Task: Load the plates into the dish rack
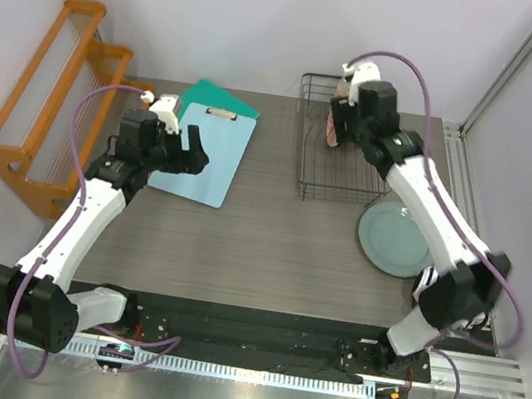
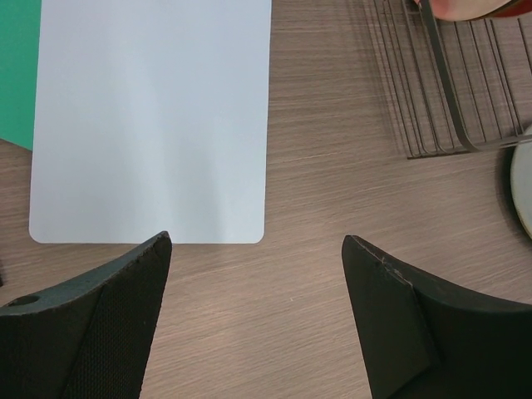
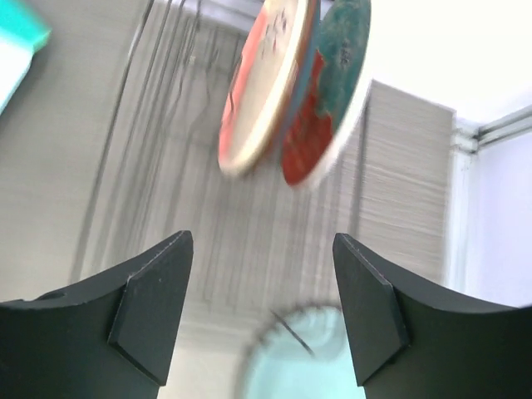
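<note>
Pink plate [image 3: 264, 83], cream at the rim with thin twig marks, on edge in the rack [image 1: 344, 184], tilted. Just beside it the red-and-teal plate [image 3: 326, 100], also on edge and tilted the same way, leaning against the pink one or very nearly; too blurred to tell which. Both toward the rack's far end. Pale plate [image 1: 396, 238], plain grey-green, flat on the table [image 1: 268, 251], just beside the rack's near right corner.

Right gripper [image 3: 263, 237] above the rack, near the two standing plates; jaws spread wide, nothing between them, touching nothing. Left gripper [image 2: 256, 241] over the table at the near edge of the clipboard [image 2: 150, 116]; jaws likewise wide, holding nothing, only wood grain and the clipboard's edge between them.

Clipboard light blue, flat, left of the rack, partly on a green sheet [image 1: 223, 100]. Orange rack [image 1: 43, 104] at the table's left edge, well apart from the wire one.
</note>
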